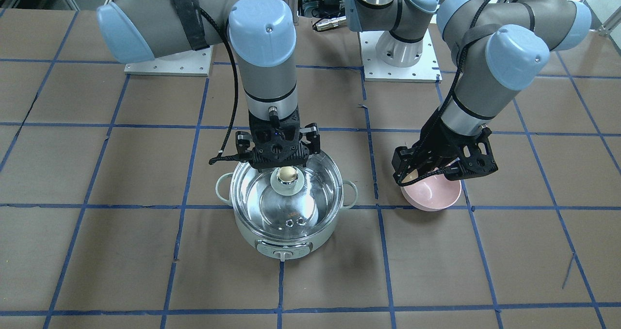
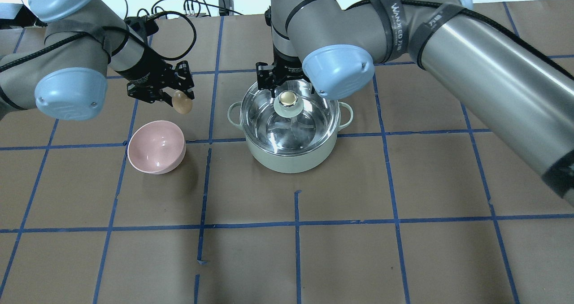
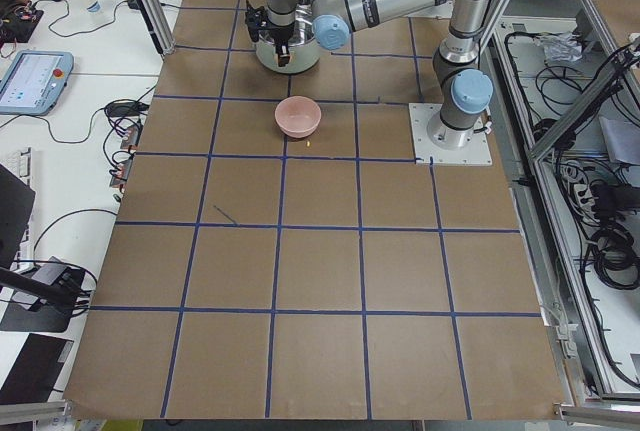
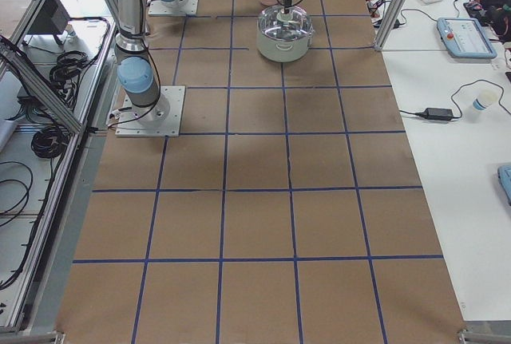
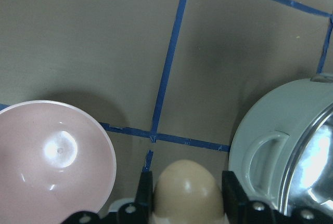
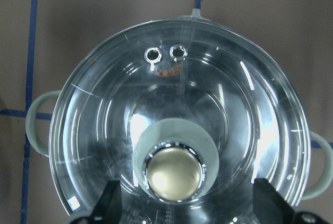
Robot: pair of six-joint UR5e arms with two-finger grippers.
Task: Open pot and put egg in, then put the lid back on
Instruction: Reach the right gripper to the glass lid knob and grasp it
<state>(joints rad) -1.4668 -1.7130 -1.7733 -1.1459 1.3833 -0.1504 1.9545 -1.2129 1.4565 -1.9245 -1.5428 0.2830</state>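
Brown paper with blue tape lines covers the table (image 2: 403,183). It has wide free surface beyond the pot (image 2: 291,160), on the side away from the robot. The pink bowl (image 2: 154,145) stands apart from the pot, on the robot's left.

The lid (image 6: 234,94) lies closed on the pot's rim. The right gripper (image 6: 187,202) hangs over the lid's knob (image 6: 174,174) with its fingers (image 6: 110,203) wide apart, one on each side and touching nothing. The left gripper (image 5: 188,199) is clamped on the egg (image 2: 181,102), in the air between bowl and pot.

Only the right wrist view shows the gaps beside the knob. In the overhead view a blue joint cap covers one side of this gripper.
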